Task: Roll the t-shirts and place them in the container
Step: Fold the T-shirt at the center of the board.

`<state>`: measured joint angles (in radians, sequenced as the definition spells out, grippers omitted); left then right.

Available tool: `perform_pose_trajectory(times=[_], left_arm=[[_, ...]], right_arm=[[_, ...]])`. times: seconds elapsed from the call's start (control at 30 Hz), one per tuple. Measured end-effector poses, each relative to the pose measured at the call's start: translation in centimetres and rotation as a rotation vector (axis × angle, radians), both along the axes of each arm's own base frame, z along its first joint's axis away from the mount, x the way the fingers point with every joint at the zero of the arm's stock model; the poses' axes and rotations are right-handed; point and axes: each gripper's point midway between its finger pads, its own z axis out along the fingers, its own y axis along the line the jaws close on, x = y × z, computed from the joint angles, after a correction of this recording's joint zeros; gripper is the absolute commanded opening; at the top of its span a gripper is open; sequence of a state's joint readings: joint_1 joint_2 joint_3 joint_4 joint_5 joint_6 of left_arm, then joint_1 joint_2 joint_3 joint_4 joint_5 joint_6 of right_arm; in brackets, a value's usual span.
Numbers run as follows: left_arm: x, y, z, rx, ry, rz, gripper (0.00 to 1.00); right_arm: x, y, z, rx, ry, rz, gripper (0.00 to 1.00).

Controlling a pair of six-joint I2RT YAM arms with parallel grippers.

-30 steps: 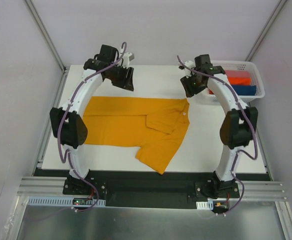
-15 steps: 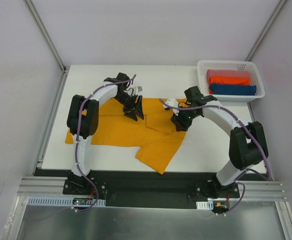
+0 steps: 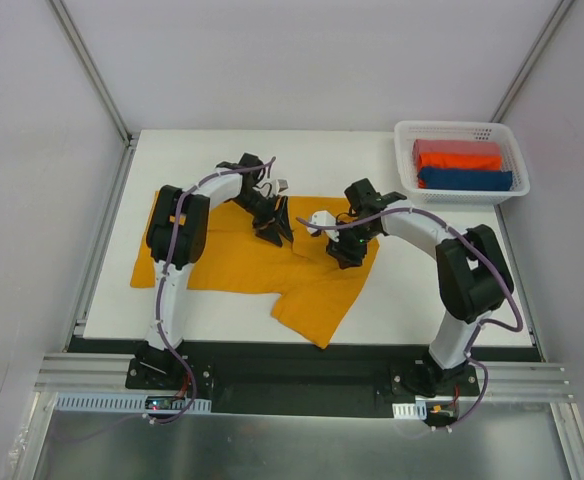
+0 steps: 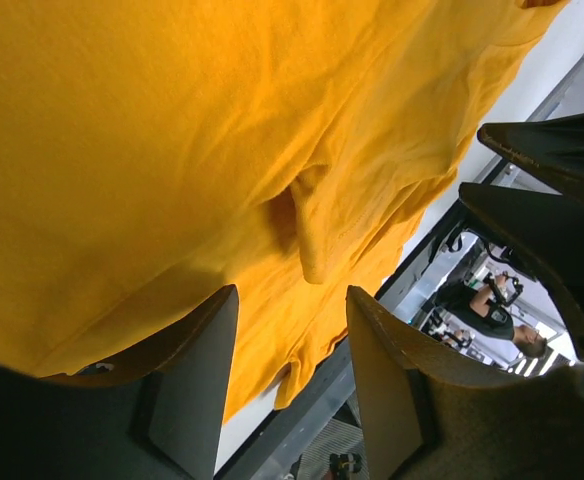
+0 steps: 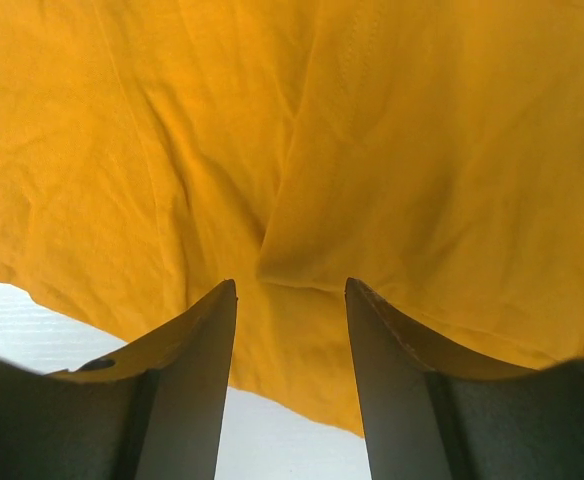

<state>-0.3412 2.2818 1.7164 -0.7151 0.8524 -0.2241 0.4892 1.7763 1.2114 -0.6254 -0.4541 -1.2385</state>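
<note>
Locate the t-shirt [image 3: 234, 262] spread flat on the white table [image 3: 422, 300], slightly left of centre. Its long axis runs left to right. One short sleeve [image 3: 312, 318] points toward the near edge, and the collar area lies at the right end, under the grippers.

Observe the left gripper [image 3: 276, 226] over the middle of the shirt. The left arm rises from its base at the near-left. It bends at the elbow above the shirt's left part, and the forearm reaches right with the wrist tipped down toward the cloth. In the left wrist view, the fingers [image 4: 194, 372] stand spread with a clear gap. Nothing lies between them; creased yellow cloth with a small raised fold fills the view beyond.

Observe the right gripper [image 3: 344, 250] over the shirt's right end, close to the left gripper but apart from it. The right arm rises from the near-right base, bends at the elbow right of the shirt, and reaches left and down. In the right wrist view, its jaws are likewise spread and hold nothing. A folded cloth edge lies in line with the gap, and bare table shows at the lower left.

Note the white basket [image 3: 404, 135] at the far-right corner, well apart from the shirt. It holds a red folded cloth [image 3: 457, 155] and a blue folded cloth [image 3: 467, 180].
</note>
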Motion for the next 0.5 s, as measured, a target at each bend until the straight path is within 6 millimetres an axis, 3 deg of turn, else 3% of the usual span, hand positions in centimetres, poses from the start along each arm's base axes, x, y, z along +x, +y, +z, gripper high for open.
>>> perform_pose_trajectory(times=[0.27,0.5], left_arm=[[-0.3,-0.5,-0.6,-0.005,0.025,-0.005,0.44],[-0.7,-1.4,-0.8,-0.026,0.046,-0.016,0.34]], right_arm=[[-0.3,0.5,-1.2,-0.032,0.010,0.038,0.47],[0.0,0.5,-1.8,-0.055,0.008,0.041,0.32]])
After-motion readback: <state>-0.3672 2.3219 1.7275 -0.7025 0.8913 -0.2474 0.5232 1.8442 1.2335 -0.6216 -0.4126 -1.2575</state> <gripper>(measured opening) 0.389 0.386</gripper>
